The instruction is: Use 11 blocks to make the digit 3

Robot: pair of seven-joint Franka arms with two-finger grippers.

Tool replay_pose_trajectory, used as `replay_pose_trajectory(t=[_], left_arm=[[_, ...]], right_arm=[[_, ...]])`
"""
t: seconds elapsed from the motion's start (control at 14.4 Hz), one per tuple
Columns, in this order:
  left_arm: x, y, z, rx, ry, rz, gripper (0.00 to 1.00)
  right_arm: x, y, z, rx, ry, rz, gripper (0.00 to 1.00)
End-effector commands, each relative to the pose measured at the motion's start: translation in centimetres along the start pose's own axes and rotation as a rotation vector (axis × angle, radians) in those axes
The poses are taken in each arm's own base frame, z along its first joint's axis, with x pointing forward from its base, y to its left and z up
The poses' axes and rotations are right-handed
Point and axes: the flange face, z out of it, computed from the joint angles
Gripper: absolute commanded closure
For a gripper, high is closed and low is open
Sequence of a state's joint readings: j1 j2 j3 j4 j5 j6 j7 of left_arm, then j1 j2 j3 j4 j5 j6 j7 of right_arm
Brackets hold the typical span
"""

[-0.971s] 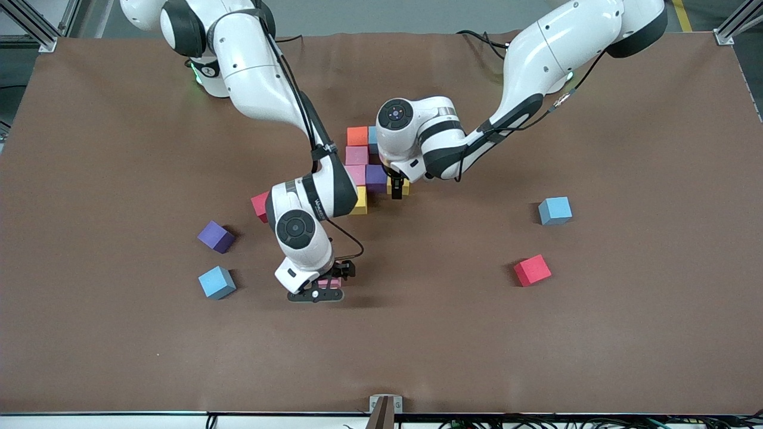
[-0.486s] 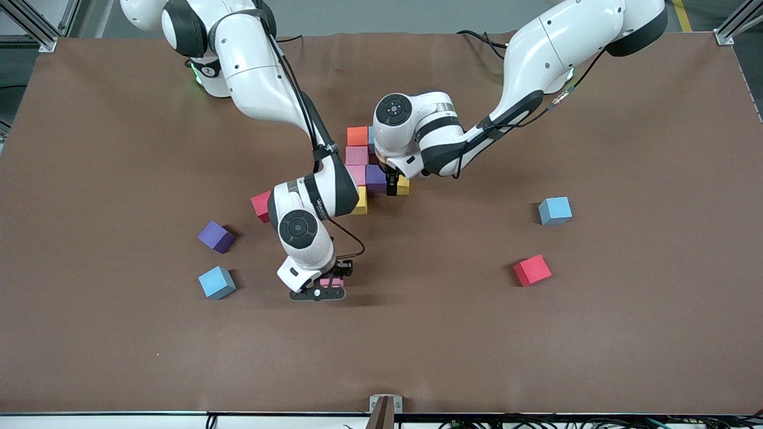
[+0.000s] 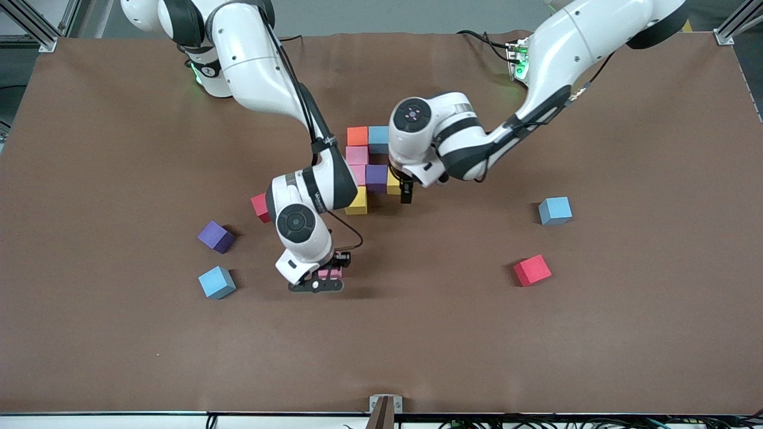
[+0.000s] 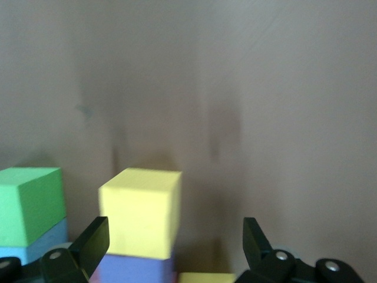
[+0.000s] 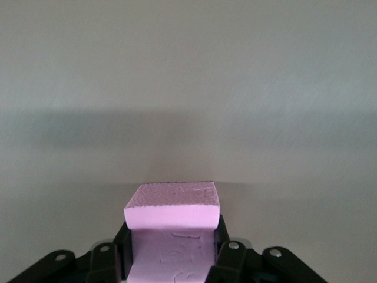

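Right gripper [image 3: 329, 275]: fingers pinching a small matte pink foam cube [image 5: 172, 206], one pad on each side face, cube top standing proud of the fingertips. Held low over bare brown bench [image 3: 626, 333] covering, well apart from the build.

Left gripper [image 4: 175, 247]: fingers spread, nothing between them. A small yellow foam cube [image 4: 141, 209] sits just ahead of one finger [image 4: 91, 242], off the midline, with a green foam cube [image 4: 29, 203] beside it. In the front view this gripper hangs at the edge of the partial digit 3 [image 3: 366, 170], a cluster of orange, light blue, pink, purple and yellow cubes touching face to face.

Loose on the bench: a purple cube [image 3: 215, 236], two light blue cubes [image 3: 217, 282] [image 3: 555, 210], two red cubes [image 3: 532, 270] [image 3: 260, 206].

Risks, judged:
- Spread left fingers so close to the cluster could clip the yellow cube and skew its row; foam is light and would slide easily.
- Both arms working at the figure crowd each other if the pink cube goes in now.
- Foam compresses under grip; on release the cube may spring or cling to a pad and land twisted.

Materials: cubes equal in size, sharp-edged, finely pitted top on the pink one, slightly scuffed side. Bench cover dull, faintly wrinkled.
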State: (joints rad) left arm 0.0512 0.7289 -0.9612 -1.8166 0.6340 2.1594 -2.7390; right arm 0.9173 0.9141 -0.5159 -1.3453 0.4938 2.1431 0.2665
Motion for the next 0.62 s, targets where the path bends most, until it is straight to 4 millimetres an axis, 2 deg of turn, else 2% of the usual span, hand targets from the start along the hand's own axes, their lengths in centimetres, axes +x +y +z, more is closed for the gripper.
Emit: replay_pose_trajectory(t=[0.0,0.07,0.21,0.35,0.56], left_arm=[[3.9,3.0,-2.5,-0.04,-0.001,-0.044,0.0],[5.4,4.6,-3.0,-0.046,0.007,-0.015,0.0],[7.0,6.7,-3.8,-0.05,0.035,0.079,0.0],[10.1,9.5,-3.9,-0.057,0.048,0.175,0.0],[14.0,12.9,-4.8,-0.074,0.053,0.327,0.0]], right_arm=[[-5.1,-2.4,-1.5,0.032,-0.043,-0.011,1.0],[-5.9,-3.2,-1.8,0.034,-0.046,-0.004,1.0],[-7.6,-5.3,-1.8,0.031,-0.048,0.008,1.0],[-8.6,-6.8,-1.7,0.035,-0.029,0.023,1.0],[-9.9,-7.1,-0.2,0.029,-0.001,0.026,1.0]])
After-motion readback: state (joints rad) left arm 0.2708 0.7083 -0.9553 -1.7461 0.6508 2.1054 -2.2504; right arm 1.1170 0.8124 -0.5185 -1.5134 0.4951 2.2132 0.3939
